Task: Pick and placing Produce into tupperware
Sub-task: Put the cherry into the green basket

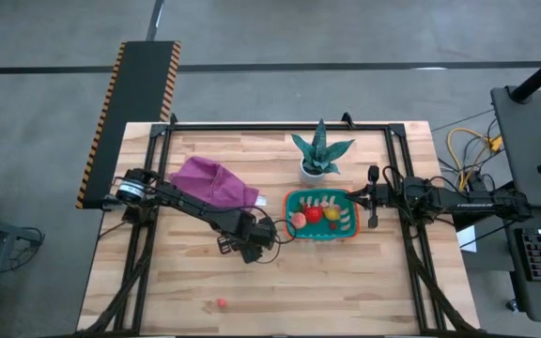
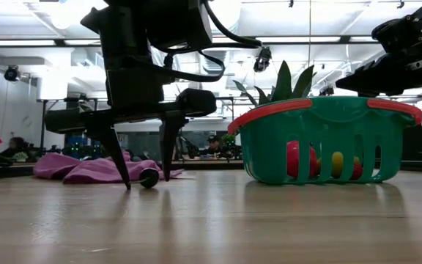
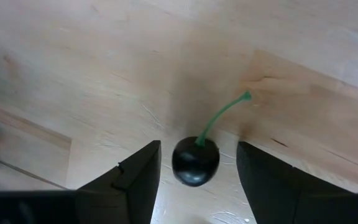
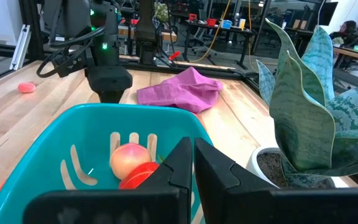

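Dark cherry (image 3: 195, 162) between open left gripper (image 3: 197, 174) fingers, bare wood all round; tupperware (image 1: 321, 217) at nine o'clock in the left wrist view.

From above, the left arm's wrist covers the dark cherry (image 3: 195, 161), and the left gripper (image 2: 143, 174) shows only as a dark block. The tub (image 1: 350, 232) wall hides most of the fruit (image 2: 336, 163) in the level view; only red and yellow patches show through its slits. The small pink piece (image 1: 221, 303) near the tabletop's front edge is too small to identify.
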`<state>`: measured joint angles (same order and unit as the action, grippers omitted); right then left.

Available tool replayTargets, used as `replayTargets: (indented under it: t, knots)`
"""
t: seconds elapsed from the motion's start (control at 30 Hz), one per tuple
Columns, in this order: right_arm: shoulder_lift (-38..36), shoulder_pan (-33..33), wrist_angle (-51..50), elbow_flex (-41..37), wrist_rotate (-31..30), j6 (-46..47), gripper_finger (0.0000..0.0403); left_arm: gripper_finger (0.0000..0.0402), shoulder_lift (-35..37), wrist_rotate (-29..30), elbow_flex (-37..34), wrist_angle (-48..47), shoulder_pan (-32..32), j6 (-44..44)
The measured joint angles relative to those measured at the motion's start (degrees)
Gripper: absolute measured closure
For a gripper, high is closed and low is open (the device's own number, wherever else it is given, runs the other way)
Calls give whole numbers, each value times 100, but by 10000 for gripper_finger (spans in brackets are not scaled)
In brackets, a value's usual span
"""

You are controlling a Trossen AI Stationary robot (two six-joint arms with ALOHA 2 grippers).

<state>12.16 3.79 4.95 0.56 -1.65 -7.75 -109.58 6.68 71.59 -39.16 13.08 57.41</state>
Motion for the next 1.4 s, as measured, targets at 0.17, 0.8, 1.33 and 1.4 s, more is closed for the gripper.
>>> replayTargets:
  t: [0.17,0.8,1.33,1.4]
  knots:
    - [0,-2,0,0,0,2,394,211,0,0,-2,24,0,-115]
    - [0,-1,0,0,0,2,394,319,-7,-17,-7,121,0,-272]
    - [0,-1,0,0,0,22,394,320,-20,316,101,241,-7,-1521]
    - [0,-1,0,0,1,22,394,320,-13,383,103,216,-7,-1570]
